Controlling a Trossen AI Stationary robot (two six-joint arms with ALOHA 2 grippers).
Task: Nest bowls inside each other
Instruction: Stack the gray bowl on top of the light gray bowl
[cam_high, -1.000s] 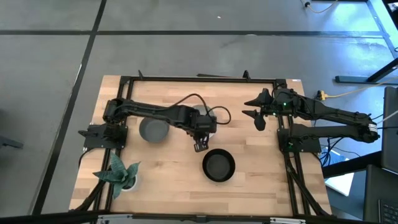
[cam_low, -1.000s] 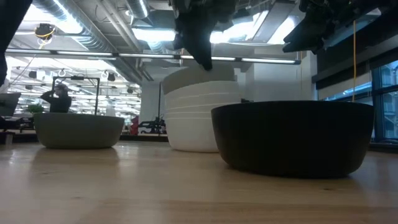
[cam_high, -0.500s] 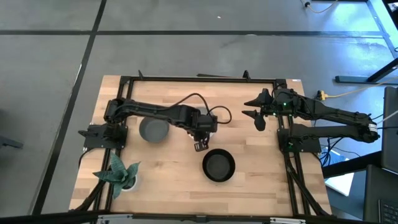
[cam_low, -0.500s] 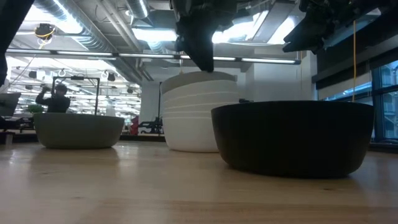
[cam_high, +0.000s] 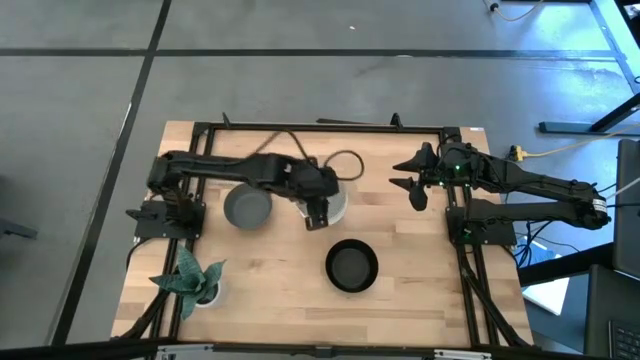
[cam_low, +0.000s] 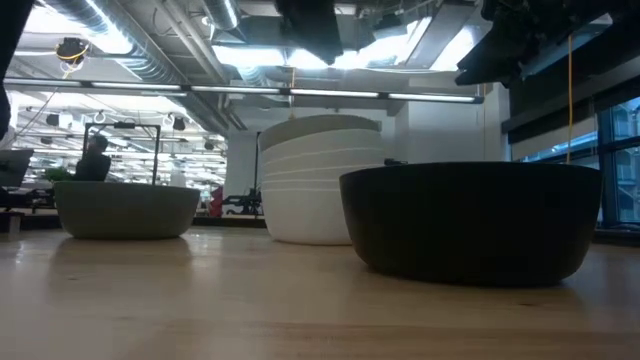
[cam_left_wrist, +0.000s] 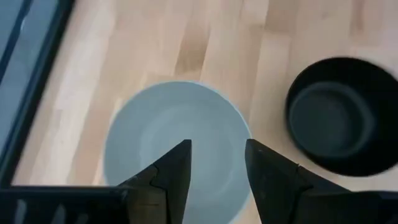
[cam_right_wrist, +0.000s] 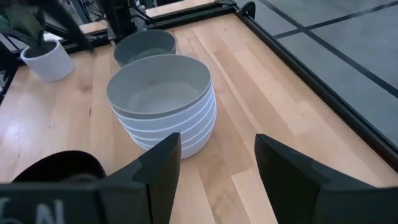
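A stack of white bowls (cam_right_wrist: 163, 102) with a grey bowl nested on top stands mid-table, a little toward the far edge (cam_high: 334, 200). A single grey bowl (cam_high: 247, 207) rests on its base to the stack's left. A black bowl (cam_high: 351, 266) sits nearer the front edge. My left gripper (cam_left_wrist: 217, 158) hangs open above the stack (cam_left_wrist: 177, 146), clear of its rim. My right gripper (cam_right_wrist: 217, 168) waits open, raised at the right side of the table (cam_high: 412, 190), with nothing between its fingers.
A small potted plant (cam_high: 190, 280) stands at the front left corner. A black frame rail (cam_high: 320, 126) runs along the table's far edge and down both sides. Bare wood lies between the stack and the right arm's base (cam_high: 480, 220).
My left gripper has let go of the top bowl's rim and gone up, clear of the stack, drawing slightly toward the far edge. The top bowl, first raised and tilted, has dropped level into the stack.
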